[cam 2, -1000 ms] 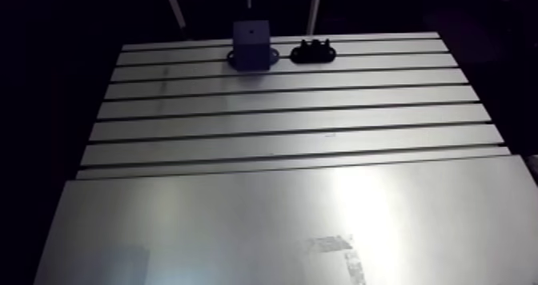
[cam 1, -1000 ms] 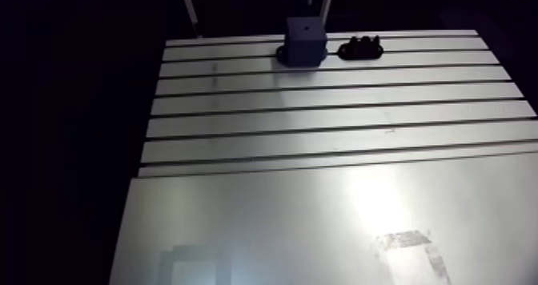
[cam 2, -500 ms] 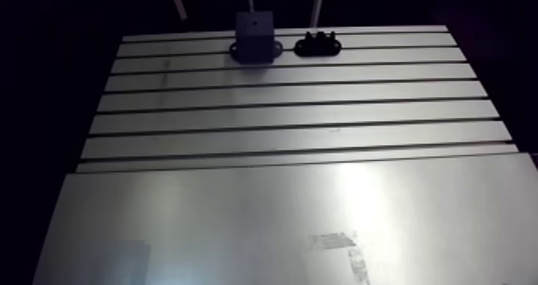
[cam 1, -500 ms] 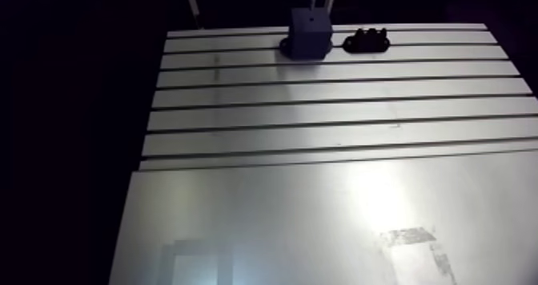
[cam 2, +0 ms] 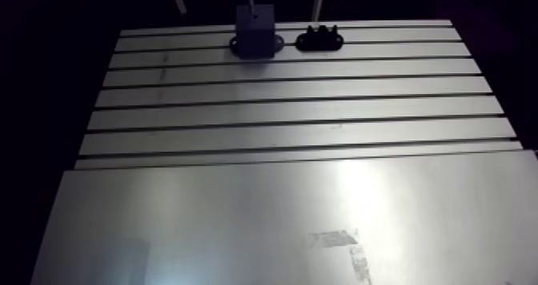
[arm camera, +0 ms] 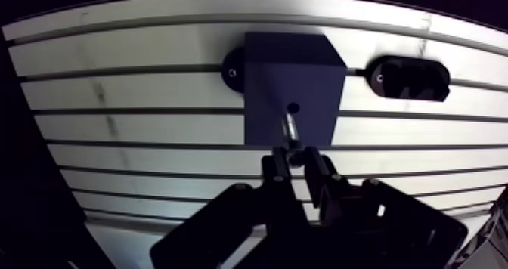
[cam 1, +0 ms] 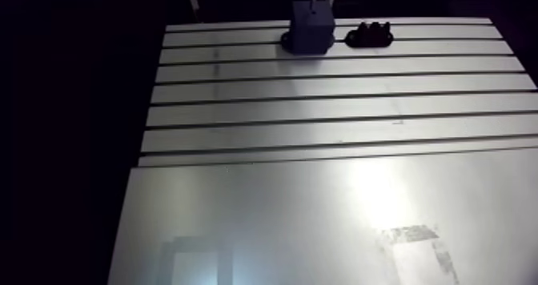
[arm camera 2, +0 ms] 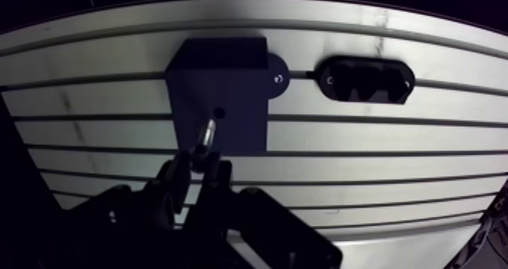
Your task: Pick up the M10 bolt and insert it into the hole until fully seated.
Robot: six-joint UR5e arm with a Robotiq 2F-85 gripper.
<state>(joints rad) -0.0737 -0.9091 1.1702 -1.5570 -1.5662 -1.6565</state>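
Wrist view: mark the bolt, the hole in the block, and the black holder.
bolt (arm camera: 289, 128), wrist view, on its shiny shank.
hole (arm camera: 293, 106), wrist view, on its dark opening.
black holder (arm camera: 408, 79), wrist view, on its middle.

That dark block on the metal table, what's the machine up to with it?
A robot arm is fitting a bolt into the dark block. Its jaws are shut on the bolt's near end, and the bolt's tip points at the small hole in the block's top, close to it but not yet in. The block stands on the slotted table, with a black holder beside it, a little apart.
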